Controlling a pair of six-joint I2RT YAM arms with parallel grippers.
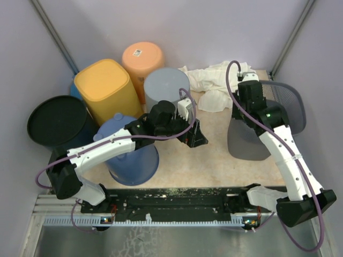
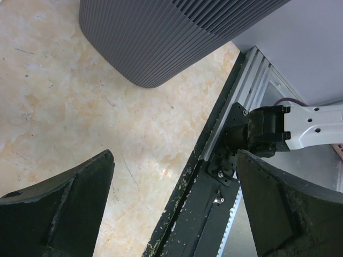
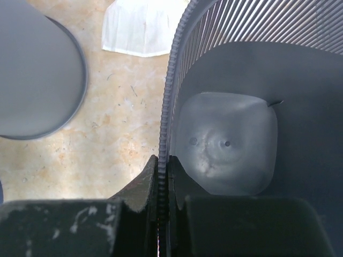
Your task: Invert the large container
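The large container (image 1: pixel 289 110) is a dark grey ribbed bin at the right of the table, tilted, with its opening turned up toward the camera. My right gripper (image 1: pixel 241 107) is shut on its rim. In the right wrist view the fingers (image 3: pixel 163 166) pinch the ribbed rim (image 3: pixel 172 80), and the pale inside bottom (image 3: pixel 225 144) shows beyond. My left gripper (image 1: pixel 195 136) is open and empty over the middle of the table. In the left wrist view (image 2: pixel 177 209) its jaws stand wide apart, with the ribbed wall (image 2: pixel 161 37) ahead.
At the back left stand an orange bin (image 1: pixel 142 59), a yellow bin (image 1: pixel 107 88) and a light grey bin (image 1: pixel 165 85), bottoms up. A blue bin (image 1: pixel 131 155) and a black bin (image 1: pixel 56 120) stand at the left. A white cloth (image 1: pixel 214 80) lies at the back. A metal rail (image 1: pixel 177 203) runs along the near edge.
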